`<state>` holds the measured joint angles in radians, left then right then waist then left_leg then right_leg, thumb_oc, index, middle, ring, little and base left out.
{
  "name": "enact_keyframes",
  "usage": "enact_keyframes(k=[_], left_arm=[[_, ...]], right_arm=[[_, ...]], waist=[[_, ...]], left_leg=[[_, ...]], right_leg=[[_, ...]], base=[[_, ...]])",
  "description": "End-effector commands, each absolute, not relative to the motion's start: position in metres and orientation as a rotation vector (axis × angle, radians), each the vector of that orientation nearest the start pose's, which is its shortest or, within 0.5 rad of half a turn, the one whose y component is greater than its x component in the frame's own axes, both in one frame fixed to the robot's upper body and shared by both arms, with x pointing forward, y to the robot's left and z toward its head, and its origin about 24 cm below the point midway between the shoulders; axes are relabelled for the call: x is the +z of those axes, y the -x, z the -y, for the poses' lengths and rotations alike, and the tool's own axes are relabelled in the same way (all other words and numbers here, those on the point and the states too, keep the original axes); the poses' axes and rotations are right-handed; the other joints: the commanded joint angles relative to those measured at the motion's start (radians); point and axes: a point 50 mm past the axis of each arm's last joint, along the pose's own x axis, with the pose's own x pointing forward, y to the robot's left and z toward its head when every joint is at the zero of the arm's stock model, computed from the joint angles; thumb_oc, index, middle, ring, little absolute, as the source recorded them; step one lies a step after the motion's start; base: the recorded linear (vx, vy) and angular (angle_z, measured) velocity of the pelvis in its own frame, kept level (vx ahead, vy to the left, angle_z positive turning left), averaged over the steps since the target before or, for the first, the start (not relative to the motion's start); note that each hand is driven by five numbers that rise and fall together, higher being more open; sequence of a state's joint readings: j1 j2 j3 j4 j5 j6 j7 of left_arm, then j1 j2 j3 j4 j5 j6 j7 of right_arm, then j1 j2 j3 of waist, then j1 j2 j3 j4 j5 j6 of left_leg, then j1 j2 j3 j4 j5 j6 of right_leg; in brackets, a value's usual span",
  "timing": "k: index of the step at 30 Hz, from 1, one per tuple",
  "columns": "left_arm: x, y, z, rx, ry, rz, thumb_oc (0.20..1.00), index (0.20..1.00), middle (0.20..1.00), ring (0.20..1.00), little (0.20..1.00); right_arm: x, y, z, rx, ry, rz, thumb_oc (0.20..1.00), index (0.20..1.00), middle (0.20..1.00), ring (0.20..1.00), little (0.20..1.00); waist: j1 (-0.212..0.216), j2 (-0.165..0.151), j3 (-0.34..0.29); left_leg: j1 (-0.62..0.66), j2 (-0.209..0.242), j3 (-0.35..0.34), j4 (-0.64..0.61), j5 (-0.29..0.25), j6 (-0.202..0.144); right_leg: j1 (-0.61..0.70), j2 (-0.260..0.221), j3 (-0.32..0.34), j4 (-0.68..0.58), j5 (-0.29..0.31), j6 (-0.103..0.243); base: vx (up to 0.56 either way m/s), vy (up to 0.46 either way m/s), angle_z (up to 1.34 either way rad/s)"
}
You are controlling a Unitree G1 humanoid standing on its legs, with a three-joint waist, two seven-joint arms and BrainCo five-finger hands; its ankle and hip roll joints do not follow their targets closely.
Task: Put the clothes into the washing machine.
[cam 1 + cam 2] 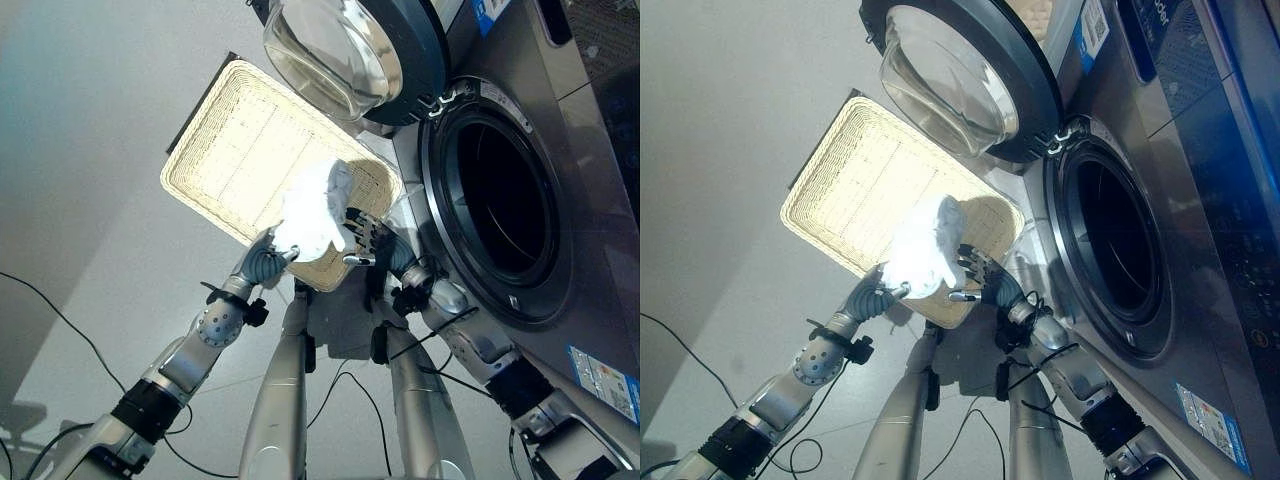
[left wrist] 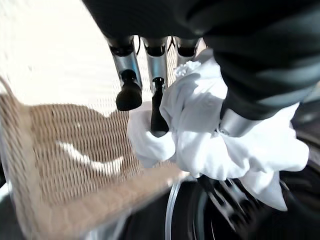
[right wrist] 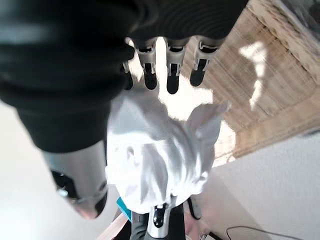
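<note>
left hand [image 1: 265, 262]: fingers curled into the white garment [image 1: 318, 210], gripping it from its 7 o'clock side; the left wrist view showed dark fingertips [image 2: 158, 107] sunk in the folds.
right hand [image 1: 368, 240]: at the garment's 4 o'clock, touching the cloth; fingers [image 3: 172, 70] looked fairly straight behind the bundle, thumb low beside it, no clear pinch.
white garment: bunched, held up between both hands, over the near corner of the wicker basket [image 1: 230, 140].
wicker basket: flat, shallow, on the floor [image 1: 90, 150], at 10 o'clock from the hands.
washing machine [image 1: 560, 200]: at 3 o'clock from the hands, drum opening [image 1: 505, 200] dark, just beside the basket.
door [image 1: 345, 50]: glass, swung open, at 12 o'clock above the basket.
</note>
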<state>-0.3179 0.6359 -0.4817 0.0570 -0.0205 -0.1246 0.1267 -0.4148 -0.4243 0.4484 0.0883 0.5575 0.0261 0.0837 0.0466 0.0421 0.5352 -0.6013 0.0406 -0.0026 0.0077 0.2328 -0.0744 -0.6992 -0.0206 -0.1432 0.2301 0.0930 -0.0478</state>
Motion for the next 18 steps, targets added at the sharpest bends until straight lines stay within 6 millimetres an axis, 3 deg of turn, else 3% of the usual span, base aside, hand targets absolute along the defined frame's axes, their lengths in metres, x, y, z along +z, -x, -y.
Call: enact_keyframes(k=[1,10,18], left_arm=[[0.127,-0.279,-0.123,-0.557,-0.587,0.445,0.2,0.2,0.2,0.2,0.2],[0.107,-0.276,-0.103,-0.806,-0.665,0.318,0.2,0.2,0.2,0.2,0.2],[0.092,-0.274,-0.104,-0.913,-0.76,0.217,0.2,0.2,0.2,0.2,0.2]], right_arm=[[0.116,-0.294,0.084,0.674,-0.134,0.134,1.0,1.0,1.0,1.0,1.0],[0.103,-0.293,0.075,0.706,-0.385,0.007,1.0,1.0,1.0,1.0,1.0],[0.086,-0.287,0.07,0.774,-0.658,-0.161,1.0,1.0,1.0,1.0,1.0]], waist=[[-0.022,-0.016,-0.015],[-0.04,-0.023,-0.015],[-0.046,-0.027,-0.015]], left_leg=[[0.038,-0.084,0.023,0.034,-0.069,0.044],[0.058,-0.079,0.043,0.007,-0.065,0.045],[0.073,-0.078,0.053,-0.023,-0.054,0.045]], right_leg=[[0.12,-0.025,-0.029,-0.107,0.045,0.12],[0.126,-0.019,-0.014,-0.134,0.066,0.123],[0.134,-0.021,-0.005,-0.166,0.088,0.129]], base=[[-0.01,0.035,-0.01],[0.0,0.009,-0.02],[0.0,0.01,-0.06]])
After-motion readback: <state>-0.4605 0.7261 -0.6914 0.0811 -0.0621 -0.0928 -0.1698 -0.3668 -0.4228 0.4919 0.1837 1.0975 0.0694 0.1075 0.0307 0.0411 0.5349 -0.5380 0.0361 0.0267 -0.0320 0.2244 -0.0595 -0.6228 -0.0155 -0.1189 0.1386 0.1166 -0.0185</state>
